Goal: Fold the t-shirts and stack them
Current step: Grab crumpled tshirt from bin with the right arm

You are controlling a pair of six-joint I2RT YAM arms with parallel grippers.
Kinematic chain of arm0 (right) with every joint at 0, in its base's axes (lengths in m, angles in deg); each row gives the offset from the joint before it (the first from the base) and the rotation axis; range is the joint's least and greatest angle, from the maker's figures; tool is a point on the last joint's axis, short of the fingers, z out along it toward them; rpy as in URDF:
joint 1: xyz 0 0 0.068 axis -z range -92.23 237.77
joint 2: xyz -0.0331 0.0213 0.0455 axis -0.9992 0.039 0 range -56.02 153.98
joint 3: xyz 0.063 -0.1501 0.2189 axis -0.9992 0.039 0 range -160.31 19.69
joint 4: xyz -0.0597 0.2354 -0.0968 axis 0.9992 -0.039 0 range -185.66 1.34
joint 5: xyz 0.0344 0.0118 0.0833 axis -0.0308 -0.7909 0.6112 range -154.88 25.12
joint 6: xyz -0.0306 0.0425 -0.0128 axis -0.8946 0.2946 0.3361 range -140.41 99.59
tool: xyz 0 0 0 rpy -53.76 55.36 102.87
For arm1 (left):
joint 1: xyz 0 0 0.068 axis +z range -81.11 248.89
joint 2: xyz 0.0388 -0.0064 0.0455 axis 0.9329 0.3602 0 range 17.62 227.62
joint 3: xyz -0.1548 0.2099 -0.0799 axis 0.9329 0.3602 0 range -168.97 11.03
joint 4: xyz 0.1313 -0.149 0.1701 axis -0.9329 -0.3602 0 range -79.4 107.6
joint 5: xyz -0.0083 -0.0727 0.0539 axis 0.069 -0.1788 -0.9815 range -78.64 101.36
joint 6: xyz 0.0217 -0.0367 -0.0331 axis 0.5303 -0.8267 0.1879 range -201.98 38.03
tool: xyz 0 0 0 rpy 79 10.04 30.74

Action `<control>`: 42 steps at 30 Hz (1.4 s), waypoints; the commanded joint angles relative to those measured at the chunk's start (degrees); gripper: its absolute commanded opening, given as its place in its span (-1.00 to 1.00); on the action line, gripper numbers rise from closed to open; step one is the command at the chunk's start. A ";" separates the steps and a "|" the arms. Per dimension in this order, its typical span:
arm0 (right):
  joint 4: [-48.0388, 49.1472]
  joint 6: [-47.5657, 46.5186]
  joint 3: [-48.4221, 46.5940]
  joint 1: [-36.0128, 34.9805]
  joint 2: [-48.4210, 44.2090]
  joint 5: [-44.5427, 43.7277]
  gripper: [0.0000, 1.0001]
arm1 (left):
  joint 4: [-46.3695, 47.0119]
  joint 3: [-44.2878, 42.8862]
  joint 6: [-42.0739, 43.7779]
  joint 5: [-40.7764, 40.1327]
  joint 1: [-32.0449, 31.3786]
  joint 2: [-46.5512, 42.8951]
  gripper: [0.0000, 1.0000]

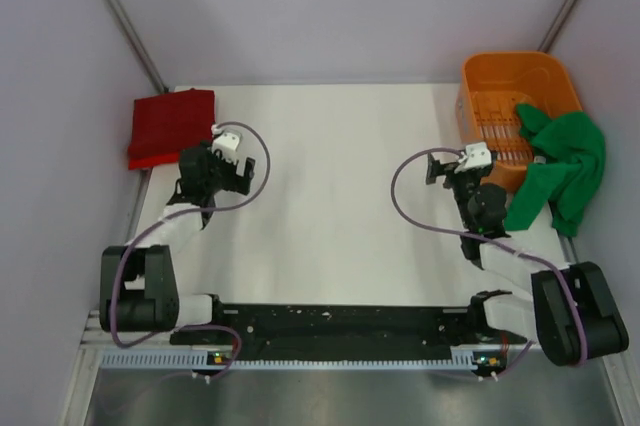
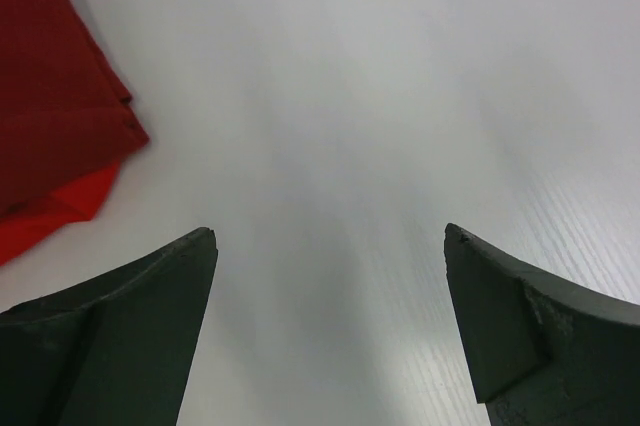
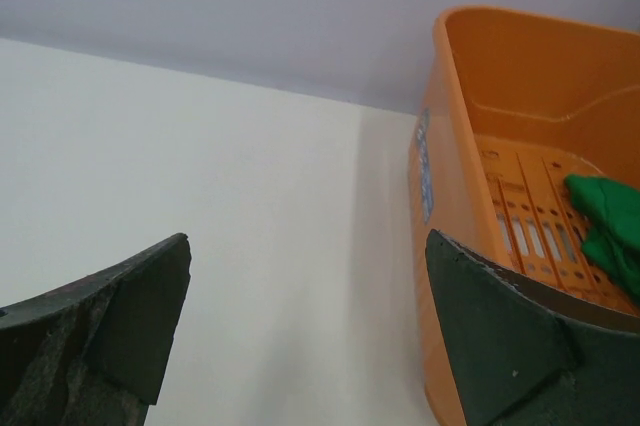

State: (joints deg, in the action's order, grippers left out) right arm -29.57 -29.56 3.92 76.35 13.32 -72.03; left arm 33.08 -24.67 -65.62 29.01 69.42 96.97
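Two shirts lie at opposite ends of the white tabletop (image 1: 330,236). The dark red t-shirt (image 1: 172,126) is a flat folded rectangle at about ten o'clock, and near its five o'clock side the left pincer (image 2: 330,236) hangs over bare surface, jaws spread wide with nothing between them. Further right, the right pincer (image 3: 305,238) is just as wide open and empty, at about eight o'clock of the orange basket (image 1: 500,76), where the green t-shirt (image 1: 560,171) is draped over the near right rim, part inside and part spilling out.
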 commanded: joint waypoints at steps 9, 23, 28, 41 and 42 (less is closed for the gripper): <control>-58.67 6.95 -47.64 5.07 -9.85 11.57 0.97 | -28.29 -30.46 -4.40 -15.03 -0.01 -14.13 0.97; -93.27 1.09 -80.54 25.57 25.11 -21.99 0.80 | -44.57 -38.03 1.30 -4.82 -0.27 -3.60 0.98; -97.23 -9.20 -85.48 25.66 36.64 -34.04 0.80 | -47.29 -40.57 2.62 -5.52 -2.12 0.53 0.97; -96.97 -19.59 -94.62 26.62 53.26 -44.17 0.02 | -59.78 -50.43 5.43 -12.19 -2.12 4.85 0.98; -96.62 -19.77 -94.88 26.80 53.53 -43.91 -0.06 | -60.04 -50.60 5.78 -12.55 -2.12 4.85 0.97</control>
State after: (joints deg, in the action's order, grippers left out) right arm -127.16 -46.91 -86.77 102.01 65.74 -113.43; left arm -24.49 -72.67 -61.94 19.57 67.30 101.91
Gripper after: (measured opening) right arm 0.535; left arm 0.987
